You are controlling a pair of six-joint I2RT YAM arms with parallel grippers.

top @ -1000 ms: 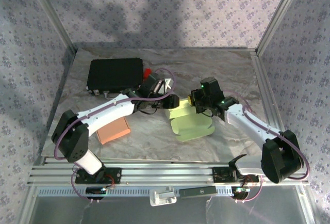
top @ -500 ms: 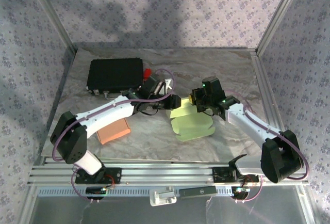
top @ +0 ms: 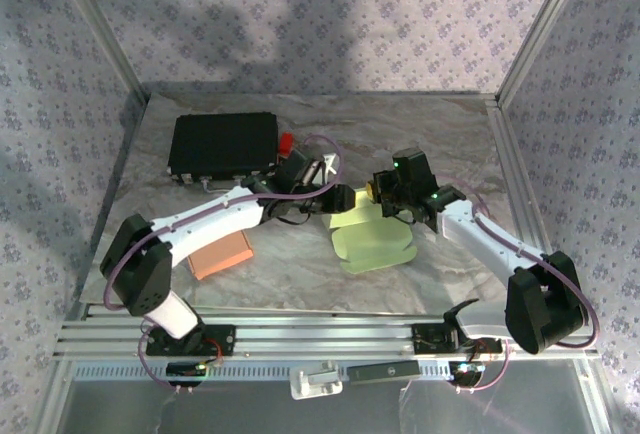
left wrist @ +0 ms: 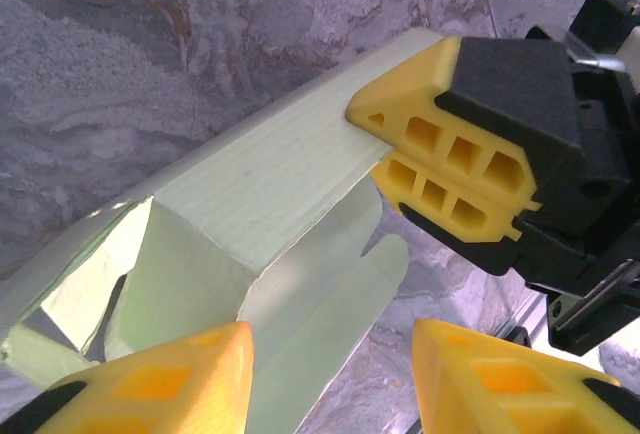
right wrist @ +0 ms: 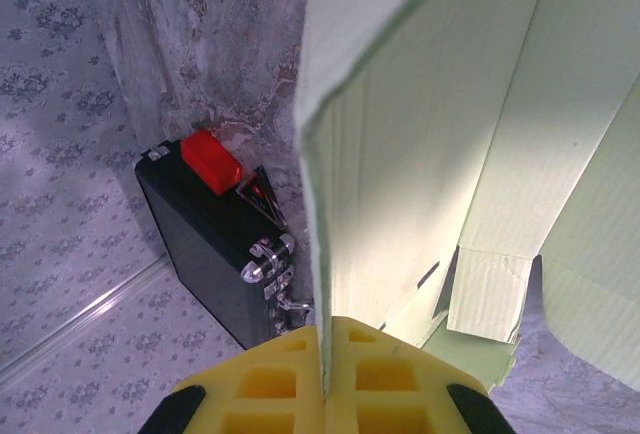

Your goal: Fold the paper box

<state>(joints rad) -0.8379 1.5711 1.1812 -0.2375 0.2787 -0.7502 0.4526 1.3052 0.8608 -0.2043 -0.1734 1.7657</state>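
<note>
Right fingers clamp the pale green paper box's raised panel mid-table; left fingers stand apart, close over it.

- The left arm is lying stretched low and forward, its wrist angling toward the right.
- The left gripper is holding its yellow fingers apart.
- The right arm is bending inward toward the left.
- The right gripper is pinching its fingers together on a panel of the paper box, just beside the left gripper.
</note>
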